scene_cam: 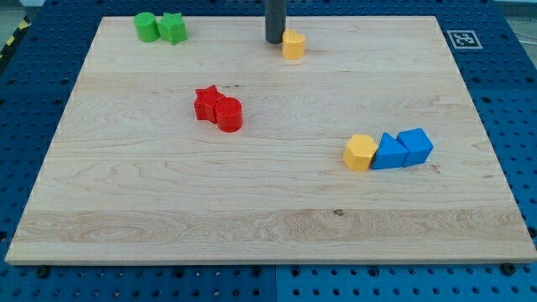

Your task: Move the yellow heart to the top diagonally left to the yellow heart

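Wooden tabletop [268,226] carries everything; no containers on it. Yellow heart [293,44] sits near the tabletop's top edge, around mid-width. My tip [274,41], the tool, is a plain rod end with nothing to spread or pinch; it stands just beside the yellow heart on the view's left, touching or nearly so, can't tell which. Counts: two yellow, two green, two red, two blue. Relative to the yellow heart: green cylinder [146,26] and green star [173,28] far left; red star [207,102] and red cylinder [228,114] below-left; yellow hexagon [360,153], blue triangle [388,152], blue cube [415,145] below-right in a row.
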Tool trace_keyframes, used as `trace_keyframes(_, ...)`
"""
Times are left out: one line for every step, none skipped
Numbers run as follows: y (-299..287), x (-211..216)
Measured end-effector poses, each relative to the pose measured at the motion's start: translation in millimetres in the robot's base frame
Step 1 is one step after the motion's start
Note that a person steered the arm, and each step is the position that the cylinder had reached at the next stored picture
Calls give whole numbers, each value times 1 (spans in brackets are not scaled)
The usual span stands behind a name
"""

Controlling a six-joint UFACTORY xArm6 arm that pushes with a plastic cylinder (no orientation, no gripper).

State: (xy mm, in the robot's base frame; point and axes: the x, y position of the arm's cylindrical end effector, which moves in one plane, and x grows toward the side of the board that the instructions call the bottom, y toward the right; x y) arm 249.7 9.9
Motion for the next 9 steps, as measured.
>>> trace_keyframes(13,-2)
trace_keyframes(29,-3)
trace_keyframes(40,3)
trace_keyframes(48,15)
trace_keyframes(49,20)
trace_keyframes(49,20)
trace_keyframes(49,24)
trace_keyframes(49,27)
trace_keyframes(49,28)
